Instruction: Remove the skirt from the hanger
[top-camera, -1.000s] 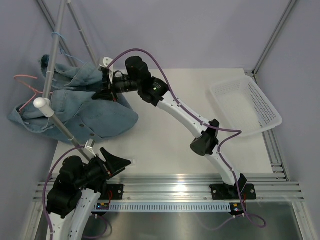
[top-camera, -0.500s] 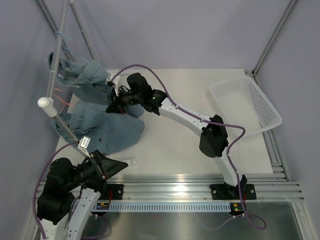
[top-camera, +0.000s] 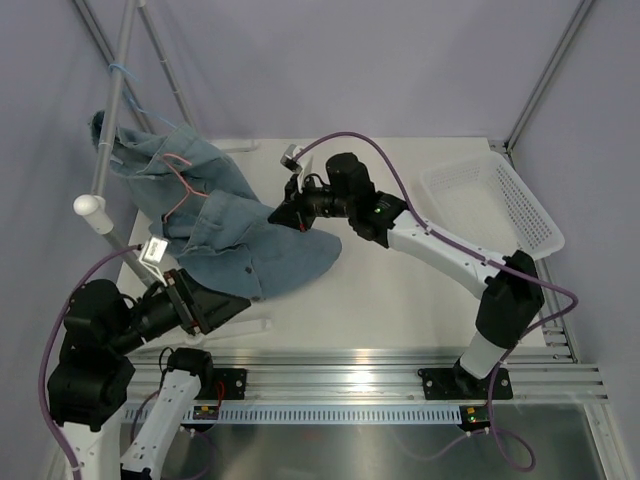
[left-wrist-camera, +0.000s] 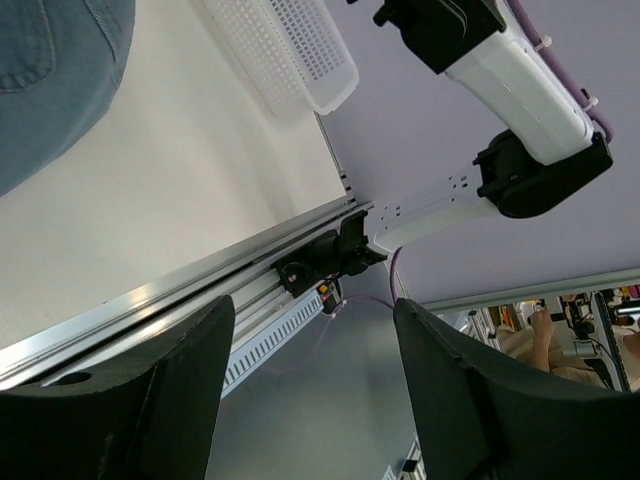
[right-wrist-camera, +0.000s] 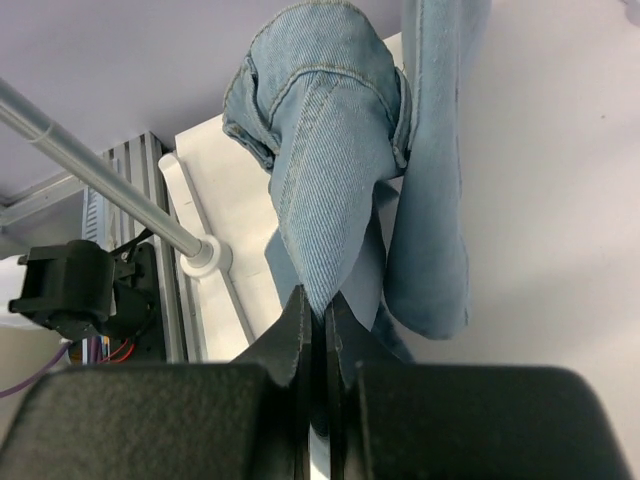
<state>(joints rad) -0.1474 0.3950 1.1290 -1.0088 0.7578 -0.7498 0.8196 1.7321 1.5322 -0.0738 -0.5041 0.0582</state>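
A blue denim skirt (top-camera: 235, 235) drapes from the rack rail down over the table's left side. A thin pink wire hanger (top-camera: 182, 185) lies on top of the denim near the rail. My right gripper (top-camera: 287, 213) is shut on a fold of the skirt (right-wrist-camera: 325, 180); the jaws pinch the cloth's tip (right-wrist-camera: 322, 305). My left gripper (top-camera: 232, 307) is open and empty near the table's front left, just below the skirt's lower edge; in its wrist view (left-wrist-camera: 312, 400) it points off past the table's front rail, with skirt denim (left-wrist-camera: 45, 70) in the upper left corner.
A grey rack rail (top-camera: 110, 105) with a white end cap (top-camera: 88, 208) slants over the left side. Its foot (right-wrist-camera: 205, 257) stands on the table. A white mesh basket (top-camera: 490, 210) sits at the right edge, also in the left wrist view (left-wrist-camera: 290, 55). The aluminium front rail (top-camera: 400, 380) runs along the near edge.
My right gripper has pulled the skirt to the right, away from the rail, stretching the denim across the table. The left arm has risen; its gripper stays open.
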